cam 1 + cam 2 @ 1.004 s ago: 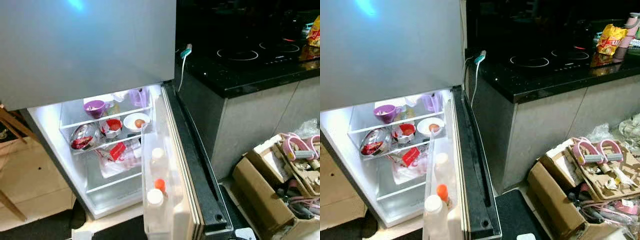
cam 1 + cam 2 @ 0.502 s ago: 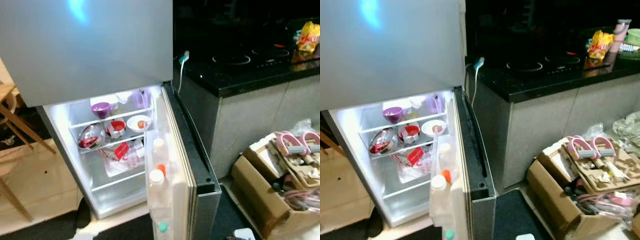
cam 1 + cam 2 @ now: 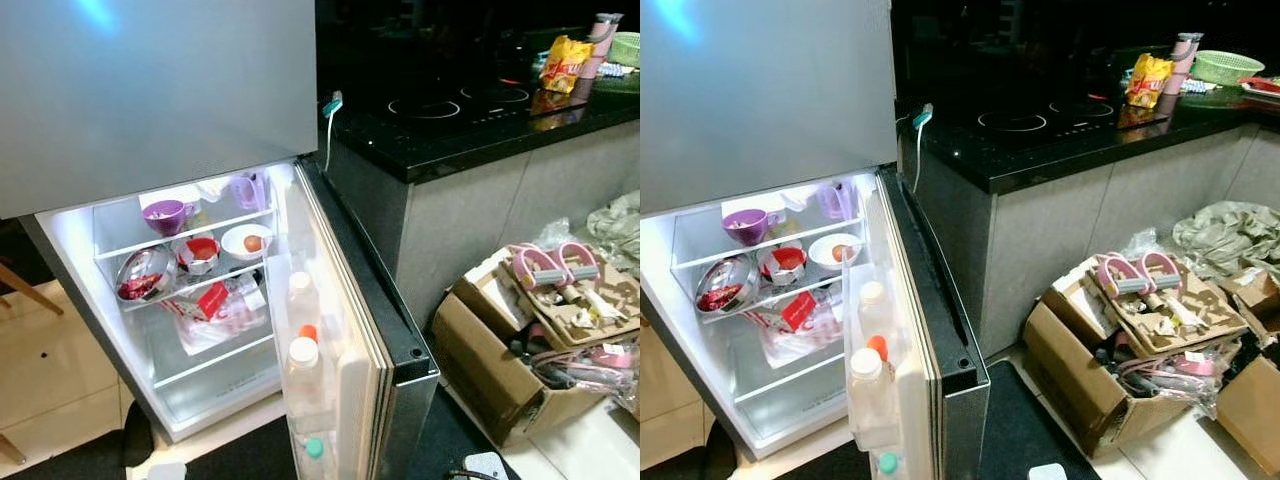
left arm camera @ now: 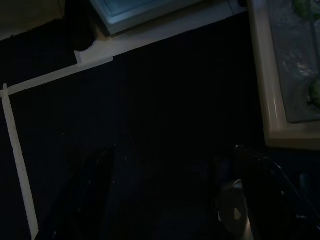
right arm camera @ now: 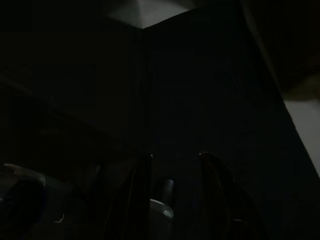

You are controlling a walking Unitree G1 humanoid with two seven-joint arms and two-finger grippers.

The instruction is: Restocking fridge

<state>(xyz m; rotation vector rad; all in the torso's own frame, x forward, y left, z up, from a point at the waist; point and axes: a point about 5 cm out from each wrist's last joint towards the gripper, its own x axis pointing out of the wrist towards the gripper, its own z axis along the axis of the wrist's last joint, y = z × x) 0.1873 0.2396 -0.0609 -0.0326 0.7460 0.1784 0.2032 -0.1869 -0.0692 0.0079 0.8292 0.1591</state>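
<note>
The fridge's lower door (image 3: 350, 330) stands wide open, lit inside. On its shelves sit a purple cup (image 3: 165, 213), a pale purple jug (image 3: 247, 190), a steel bowl (image 3: 143, 275), a red-and-white bowl (image 3: 200, 250) and a white bowl with an egg (image 3: 245, 241). Below them lies a plastic bag with a red packet (image 3: 213, 300). White bottles (image 3: 302, 365) stand in the door rack. My left gripper (image 4: 175, 200) hangs open over a dark floor mat near the door's bottom edge. My right gripper (image 5: 175, 200) hangs open in deep shade, holding nothing.
Right of the fridge runs a black counter with a hob (image 3: 1040, 125), a yellow snack bag (image 3: 1148, 78) and a green basket (image 3: 1225, 66). Cardboard boxes (image 3: 1080, 370) of clutter and a grey cloth (image 3: 1230, 235) crowd the floor on the right. A black mat (image 3: 1015, 430) lies before the door.
The whole picture has shifted, so the camera has moved: more of the counter, boxes and cloth on the right now shows. The fridge's contents have not moved, but the door has swung wider open.
</note>
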